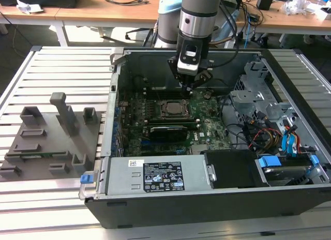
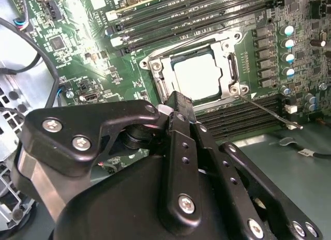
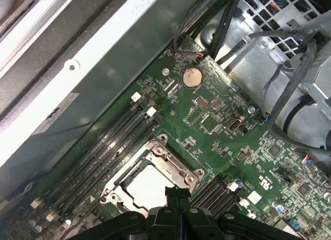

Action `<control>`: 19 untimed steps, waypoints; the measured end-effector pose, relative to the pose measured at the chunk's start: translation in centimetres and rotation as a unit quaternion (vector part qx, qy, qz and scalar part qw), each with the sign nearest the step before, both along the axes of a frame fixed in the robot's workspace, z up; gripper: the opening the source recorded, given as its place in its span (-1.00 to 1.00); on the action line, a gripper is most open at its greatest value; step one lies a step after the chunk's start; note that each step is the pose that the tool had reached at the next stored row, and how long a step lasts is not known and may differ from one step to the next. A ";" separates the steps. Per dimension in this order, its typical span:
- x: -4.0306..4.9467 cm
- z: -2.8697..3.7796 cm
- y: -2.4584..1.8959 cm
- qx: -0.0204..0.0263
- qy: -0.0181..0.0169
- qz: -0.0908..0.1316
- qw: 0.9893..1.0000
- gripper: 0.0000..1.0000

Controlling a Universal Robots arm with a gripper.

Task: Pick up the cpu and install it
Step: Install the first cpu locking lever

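We count one cpu (image 2: 199, 77), already lying inside the one socket frame (image 2: 155, 65) on the motherboard (image 3: 217, 121), so placement looks done. Whether the frame is latched we cannot tell. The one gripper (image 1: 190, 89) hovers just beyond the cpu, toward the exterior view's right, jaws together and empty.

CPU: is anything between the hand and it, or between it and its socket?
Nothing visible. The cpu already lies inside the socket frame, its top bare. The hand, fingers together and empty, hangs close by the frame's edge with only open air between it and the cpu.
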State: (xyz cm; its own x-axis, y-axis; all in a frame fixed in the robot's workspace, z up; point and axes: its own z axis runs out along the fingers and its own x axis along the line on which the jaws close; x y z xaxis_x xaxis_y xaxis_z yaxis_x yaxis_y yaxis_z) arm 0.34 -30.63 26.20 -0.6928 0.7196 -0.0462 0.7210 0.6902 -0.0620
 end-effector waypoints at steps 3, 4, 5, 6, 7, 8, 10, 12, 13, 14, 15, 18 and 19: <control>0.00 0.00 0.00 0.000 0.000 0.013 1.000 -0.79; 0.00 0.00 0.00 0.000 0.000 0.020 1.000 -0.79; 0.00 0.00 0.00 0.000 0.000 0.025 1.000 -0.79; 0.00 0.00 0.00 0.000 0.000 0.028 1.000 -0.79; 0.00 0.00 0.00 0.000 0.000 0.032 0.999 -0.79; 0.00 0.00 0.00 0.000 0.000 0.036 0.999 -0.79; 0.00 0.00 0.00 0.000 0.000 0.047 0.999 -0.79; 0.00 0.00 0.00 0.000 0.000 0.058 0.998 -0.79; 0.00 0.00 0.00 0.000 0.000 0.063 0.998 -0.79; 0.00 0.00 0.00 0.000 0.000 0.066 0.998 -0.79; 0.00 0.00 0.00 0.000 0.000 0.068 0.998 -0.79; 0.00 0.00 0.00 0.000 0.000 0.076 0.997 -0.79; 0.00 0.00 0.00 0.000 0.000 0.079 0.997 -0.79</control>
State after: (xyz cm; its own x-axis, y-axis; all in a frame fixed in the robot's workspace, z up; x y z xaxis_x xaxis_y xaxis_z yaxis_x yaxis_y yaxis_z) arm 0.34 -30.63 26.20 -0.7971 0.6020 -0.0461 0.6038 0.7948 -0.0618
